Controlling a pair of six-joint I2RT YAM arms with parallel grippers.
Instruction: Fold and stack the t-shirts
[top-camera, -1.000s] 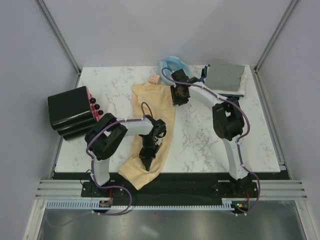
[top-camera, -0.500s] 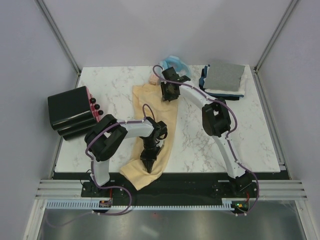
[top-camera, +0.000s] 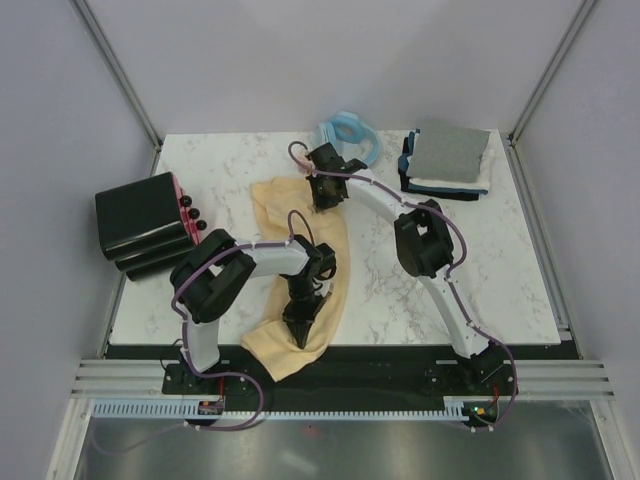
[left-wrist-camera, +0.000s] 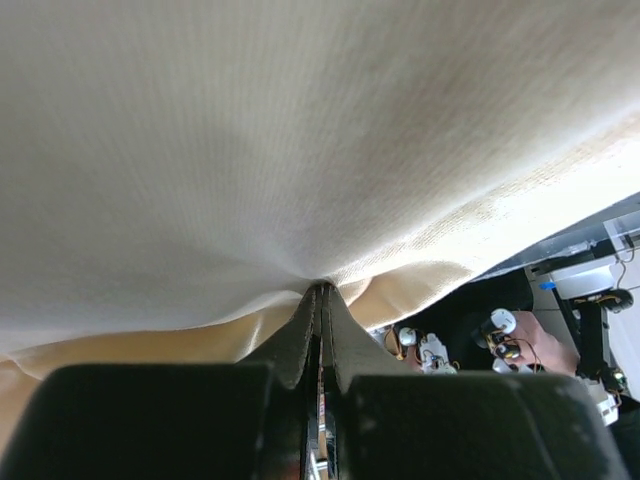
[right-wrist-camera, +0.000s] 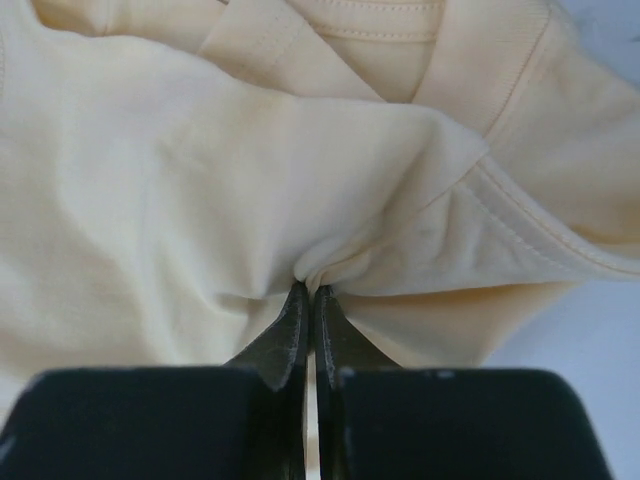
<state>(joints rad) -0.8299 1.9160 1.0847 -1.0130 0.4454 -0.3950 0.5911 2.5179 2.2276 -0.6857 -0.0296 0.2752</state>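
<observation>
Yellow shirt (top-camera: 335, 262) lies lengthwise on table (top-camera: 500, 270), near end draped over the front edge. Left gripper (top-camera: 299, 335) clamped on its near end; right gripper (top-camera: 322, 200) clamped on its far end, near collar. Folded stack (top-camera: 447, 160) at far right corner

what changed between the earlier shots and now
The right claw swung left to the far end of the yellow t-shirt and closed on it, bunching the cloth. The left claw stayed shut on its near end; folded stack, black box and blue ring unmoved.
</observation>
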